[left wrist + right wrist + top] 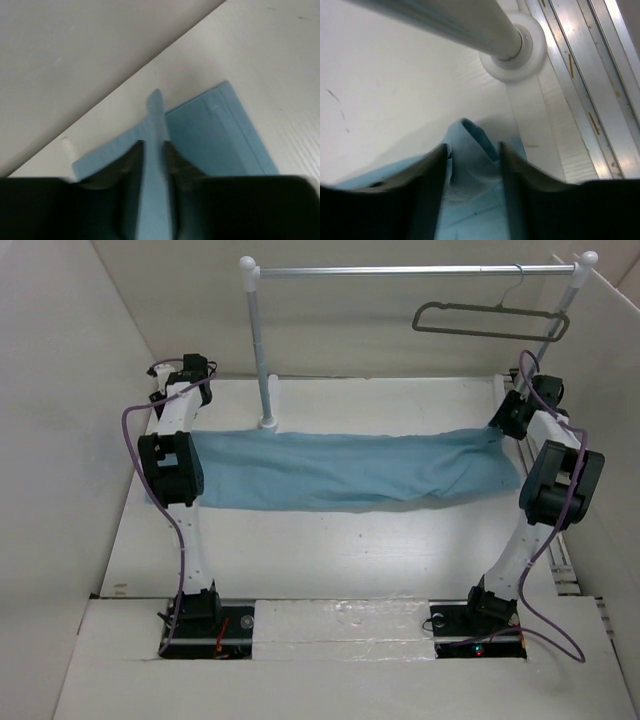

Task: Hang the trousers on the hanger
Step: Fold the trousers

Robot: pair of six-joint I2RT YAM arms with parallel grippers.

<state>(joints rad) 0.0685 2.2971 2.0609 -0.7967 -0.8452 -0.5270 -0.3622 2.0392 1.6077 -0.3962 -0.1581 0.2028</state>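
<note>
Trousers (340, 472) run left to right across mid-frame, a long pale-blue band, softly creased. Left gripper (152, 146) is open around a fold at the left end, and right gripper (472, 147) is opening around the bunched right end. Hanger (490, 320) hangs on the rail (400, 271), upper right.

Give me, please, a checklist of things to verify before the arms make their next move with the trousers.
1. Hold of the left gripper on the trousers: not ok, its fingers are open around a fold.
2. Hold of the right gripper on the other end: not ok, its fingers are opening around the bunched cloth.
3. Trousers spread between both arms: ok, lying lengthwise on the table.
4. Hanger free on the rail: ok, nothing hangs on it.
5. Room around the right gripper: not ok, the post base stands close ahead.
6. Firmness of both holds for lifting: cannot tell.
</note>
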